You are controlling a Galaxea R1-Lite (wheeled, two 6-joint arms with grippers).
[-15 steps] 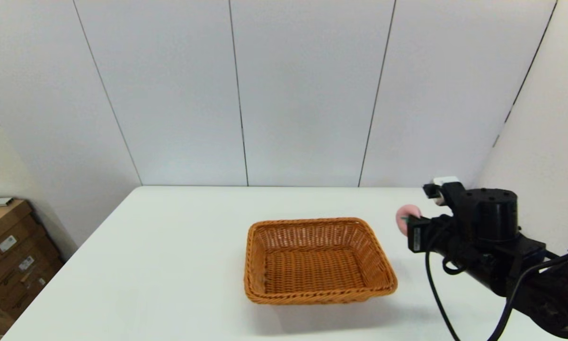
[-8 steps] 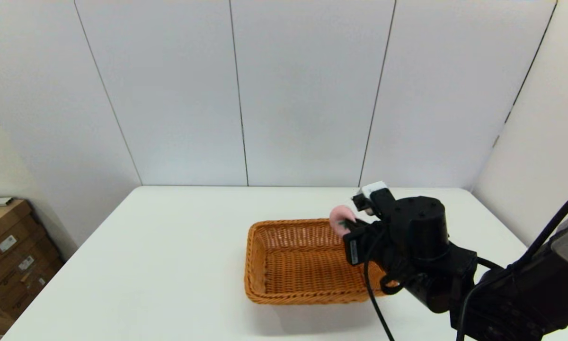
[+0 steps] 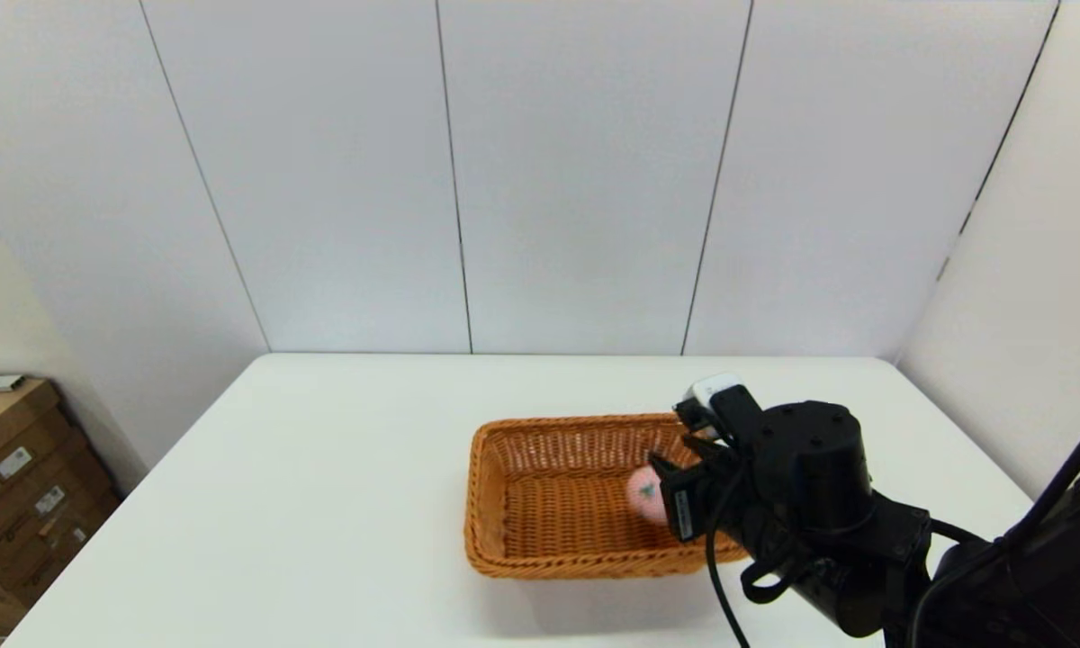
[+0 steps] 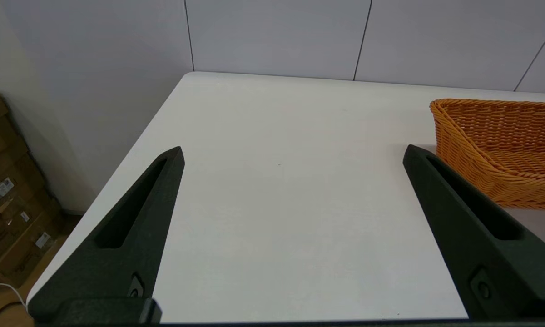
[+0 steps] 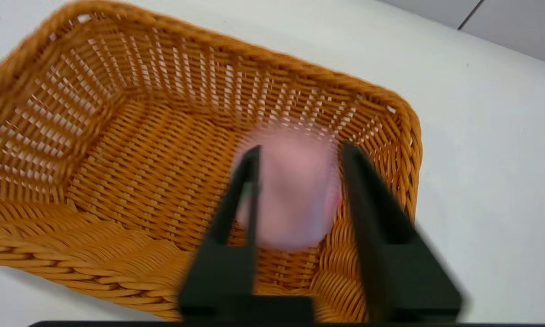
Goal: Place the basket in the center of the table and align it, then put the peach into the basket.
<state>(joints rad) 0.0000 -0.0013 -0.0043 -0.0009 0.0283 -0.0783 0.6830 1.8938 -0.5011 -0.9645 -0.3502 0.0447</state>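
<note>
The orange-brown wicker basket point(image 3: 495, 540) sits on the white table point(image 3: 342, 468) near its middle, long sides running across. My right gripper point(image 3: 655, 484) reaches down into the basket's right half, letting go of the pale-pink peach point(image 3: 643, 493) just above the woven floor. The right wrist view shows the peach point(image 5: 295, 195) between the two black fingers of the right gripper point(image 5: 302, 149), inside the basket point(image 5: 118, 150). My left gripper point(image 4: 293, 151) hovers open over the table left of the basket point(image 4: 495, 131), holding nothing.
Cardboard boxes point(image 3: 18, 486) are stacked on the floor beyond the table's left edge. White wall panels stand behind the table and along its right side. Bare tabletop surrounds the basket.
My right arm carried the peach leftward from beside the basket's right end to over its rim, then released it into the basket. The basket has stayed put.
</note>
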